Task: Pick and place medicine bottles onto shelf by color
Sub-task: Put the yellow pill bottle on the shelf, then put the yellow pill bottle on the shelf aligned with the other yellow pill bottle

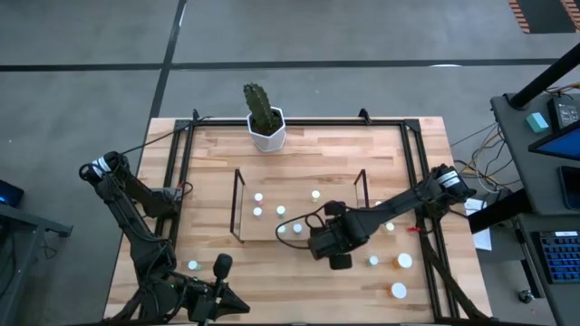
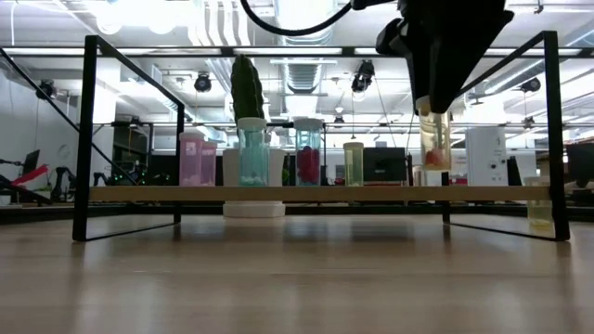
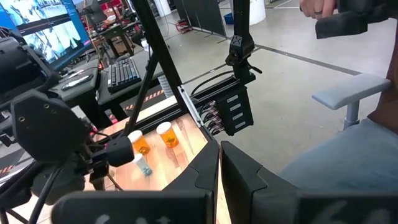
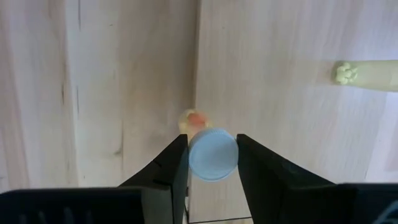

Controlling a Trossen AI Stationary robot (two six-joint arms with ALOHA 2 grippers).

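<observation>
One bottle held: the yellowish bottle point(image 2: 434, 139) hangs upright, long axis vertical, white cap point(image 4: 212, 154) up, lifted clear of the table point(image 1: 299, 154).
Right gripper: the right gripper point(image 4: 212, 163) is narrowed onto that bottle just under its cap, one finger on each side, near the front edge of the shelf point(image 2: 316, 194).
Left gripper: the left gripper point(image 3: 220, 180) rests at the near left corner of the table, fingers pressed together, holding nothing.
Loose bottles near: two larger orange bottles point(image 1: 404, 261) and small white-capped ones stand upright on the table at the right, off the shelf; one small bottle point(image 1: 193, 265) stands near the left arm.
Shelf: pink bottles point(image 2: 192, 158), a bluish one point(image 2: 251, 151), another with red contents point(image 2: 307, 151) and a pale yellow one point(image 2: 353, 162) stand upright in a row.
Far edge: a cactus pot point(image 1: 267, 132) sits behind the shelf.
</observation>
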